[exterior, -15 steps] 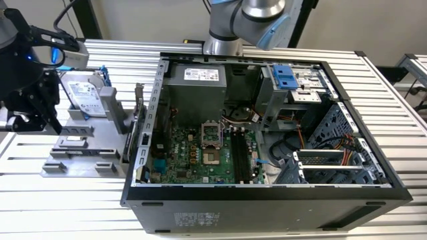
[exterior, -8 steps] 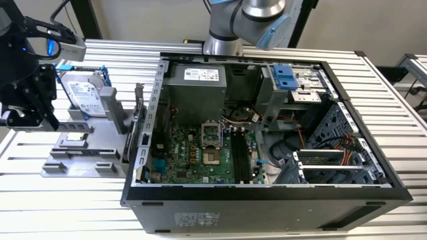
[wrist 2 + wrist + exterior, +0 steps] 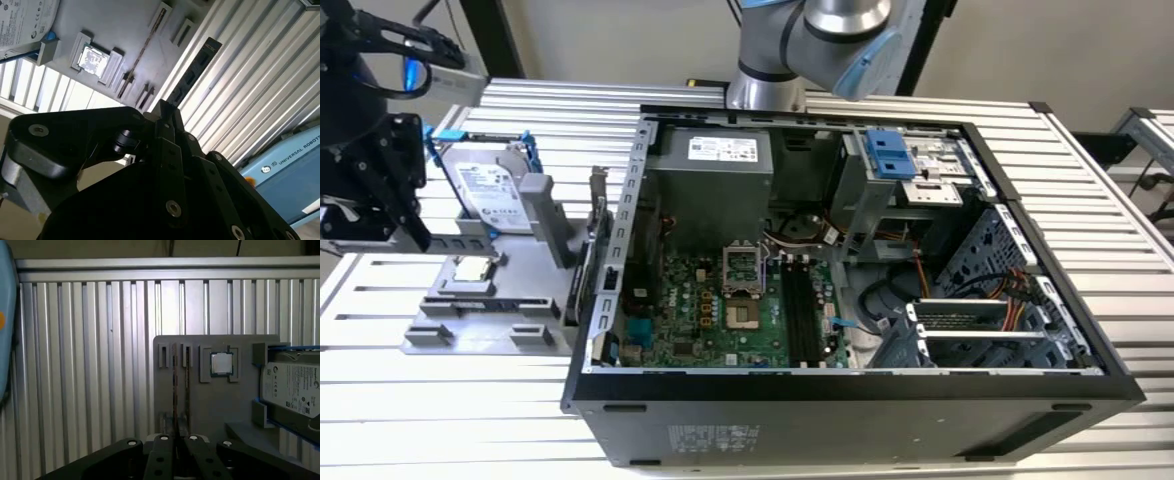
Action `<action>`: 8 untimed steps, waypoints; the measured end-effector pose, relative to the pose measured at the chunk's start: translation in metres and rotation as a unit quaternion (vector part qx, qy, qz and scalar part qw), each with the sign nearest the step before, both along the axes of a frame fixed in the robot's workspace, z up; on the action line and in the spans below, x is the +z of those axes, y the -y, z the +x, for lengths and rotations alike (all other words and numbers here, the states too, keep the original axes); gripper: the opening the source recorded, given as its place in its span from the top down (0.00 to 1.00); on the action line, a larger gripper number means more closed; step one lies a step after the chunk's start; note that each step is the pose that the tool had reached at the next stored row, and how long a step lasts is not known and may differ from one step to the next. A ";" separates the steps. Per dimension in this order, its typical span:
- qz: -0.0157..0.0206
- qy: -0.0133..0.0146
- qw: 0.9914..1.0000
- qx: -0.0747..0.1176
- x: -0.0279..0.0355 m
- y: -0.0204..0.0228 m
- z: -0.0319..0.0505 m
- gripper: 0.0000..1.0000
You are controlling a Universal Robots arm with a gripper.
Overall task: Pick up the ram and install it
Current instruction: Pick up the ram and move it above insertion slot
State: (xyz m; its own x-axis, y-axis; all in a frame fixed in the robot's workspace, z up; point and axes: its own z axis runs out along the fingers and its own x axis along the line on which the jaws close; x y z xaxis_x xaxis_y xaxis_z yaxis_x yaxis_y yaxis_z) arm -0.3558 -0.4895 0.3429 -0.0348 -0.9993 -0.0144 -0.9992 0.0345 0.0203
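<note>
Grey holder, first wrist view: the ram stands on edge in a slot at the holder's side far from the hard drive, its long axis pointing straight at the claw, which is closed on another ram stick. Second wrist view: a ram stick in the claw. Exterior view: holder on the worktop, beside the computer case.

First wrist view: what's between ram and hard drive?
The small square silver processor chip sits between the thin edge-on ram stick and the blue-framed silver hard drive, in the first wrist view.
</note>
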 end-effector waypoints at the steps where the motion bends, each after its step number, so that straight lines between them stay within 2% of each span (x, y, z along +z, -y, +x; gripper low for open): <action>1: 0.000 0.000 1.000 0.000 0.0016 0.0000 0.0000 1.00; 8: 0.000 0.000 1.000 0.000 0.0121 -0.0001 -0.0001 1.00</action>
